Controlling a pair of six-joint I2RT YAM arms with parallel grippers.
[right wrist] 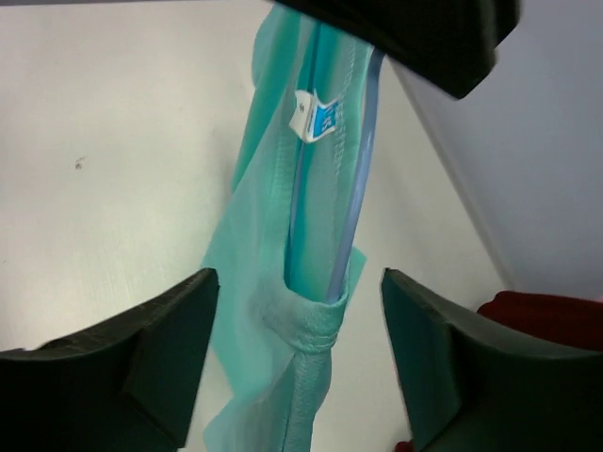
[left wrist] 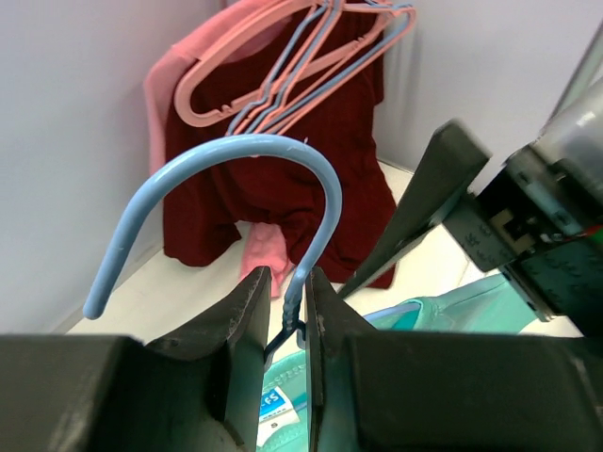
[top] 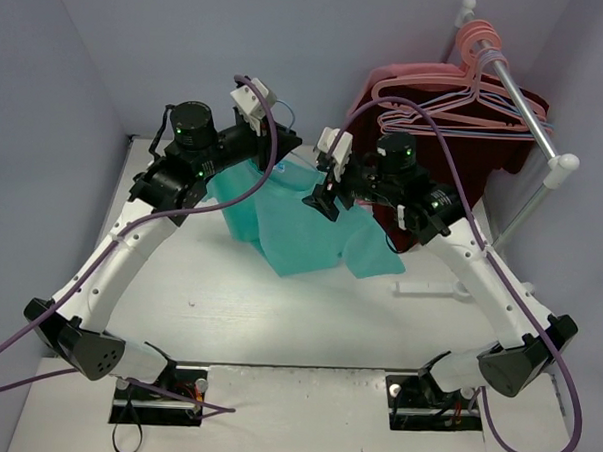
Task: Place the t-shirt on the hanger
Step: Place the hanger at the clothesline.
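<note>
Left pincer clamps the thin light-blue plastic hanger by its neck, soft teal fabric t-shirt dangling from it over the white worktop; right pincer spread wide around the collar; a careless tug could slide the fabric off that slim arm.

The t-shirt is showing plain teal with no pattern, and its neck label is showing white with blue print. The hanger is showing light blue. The hung garment is showing dark maroon, the thicker hangers pink, and the small cloth pink too. The bench is looking white.
</note>
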